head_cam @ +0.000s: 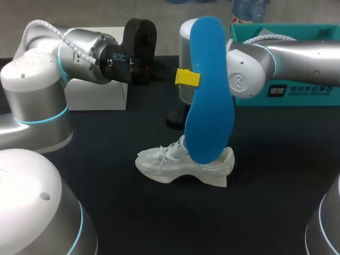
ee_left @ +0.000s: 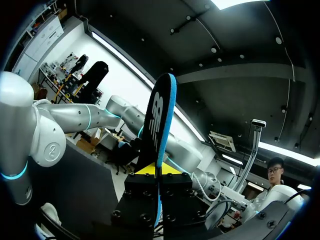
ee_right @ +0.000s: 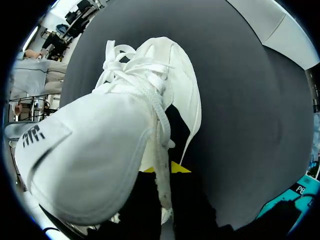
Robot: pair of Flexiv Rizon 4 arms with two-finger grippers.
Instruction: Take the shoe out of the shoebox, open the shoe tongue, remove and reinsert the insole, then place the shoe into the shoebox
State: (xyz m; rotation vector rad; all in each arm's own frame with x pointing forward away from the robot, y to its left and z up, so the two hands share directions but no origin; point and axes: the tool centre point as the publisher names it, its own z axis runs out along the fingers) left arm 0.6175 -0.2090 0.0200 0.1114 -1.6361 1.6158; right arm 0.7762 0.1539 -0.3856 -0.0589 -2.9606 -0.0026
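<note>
Sliding the insole [head_cam: 208,90], pinched in the left jaws over the shoe [head_cam: 183,163] on the counter [head_cam: 276,175], inside needs a slow, straight push; the right jaws are nearly shut on the shoe.

The insole [head_cam: 210,90] standing above the sneaker [head_cam: 183,164] is bright blue on its broad face. Seen from the left wrist, its other face looks black, though it may only be backlit, with a white logo mark and a blue rim. The sneaker is white all over, laces included. Its tongue [ee_right: 85,155] is white with a small black printed mark. The left end effector [head_cam: 190,78] has a black body and yellow tips. Under the sneaker the surface [head_cam: 106,180] is black. Behind the sneaker the shoebox [head_cam: 249,37] is teal and the other box [head_cam: 95,95] is plain white. The left arm [head_cam: 37,79] and right arm [head_cam: 287,58] are silver-grey with thin cyan bands.
</note>
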